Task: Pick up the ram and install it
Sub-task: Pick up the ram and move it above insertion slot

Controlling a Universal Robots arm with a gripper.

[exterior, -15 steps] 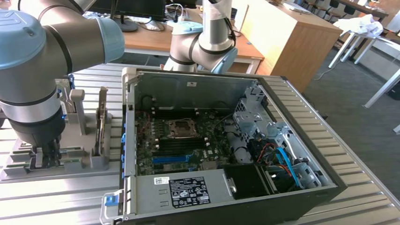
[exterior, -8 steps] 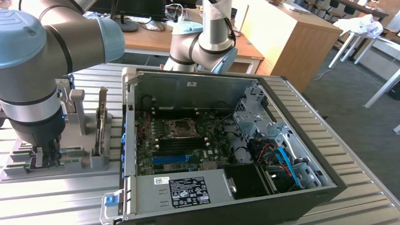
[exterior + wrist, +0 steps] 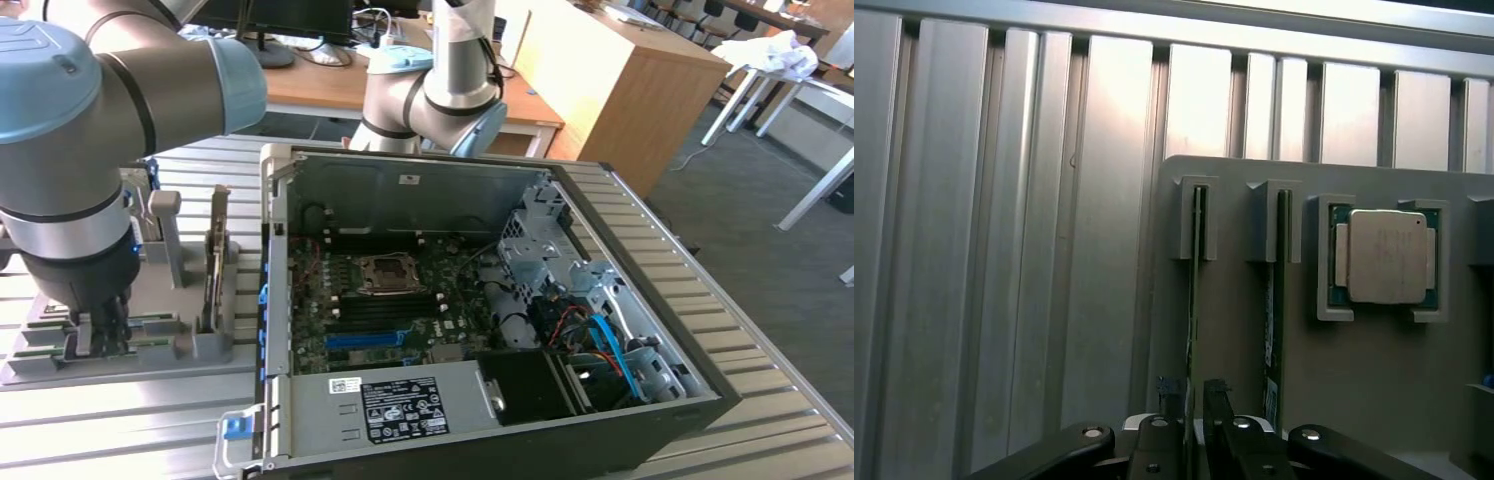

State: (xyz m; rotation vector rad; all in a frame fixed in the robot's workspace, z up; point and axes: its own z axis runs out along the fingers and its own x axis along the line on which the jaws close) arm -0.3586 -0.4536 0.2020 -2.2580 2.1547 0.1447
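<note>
We see the black two-finger gripper [image 3: 1194,392] lowered over a grey plastic parts holder [image 3: 1354,385]. Its jaws are partly open, with one fingertip on each side of the ram [image 3: 1197,280], a thin green circuit-board stick standing on edge in its slot. The fingers straddle the near end of the stick, and we see no firm clamp on it.

Just beside the gripper, a second green stick [image 3: 1276,290] stands parallel in the next slot. Further along the holder lies a square silver processor chip [image 3: 1381,255] in its own recess. The holder rests on a ribbed metal table [image 3: 1004,250].

In the exterior view the gripper [image 3: 100,335] is down at the holder, and the open black computer case [image 3: 400,195] lies well apart, towards the exterior view's right.
</note>
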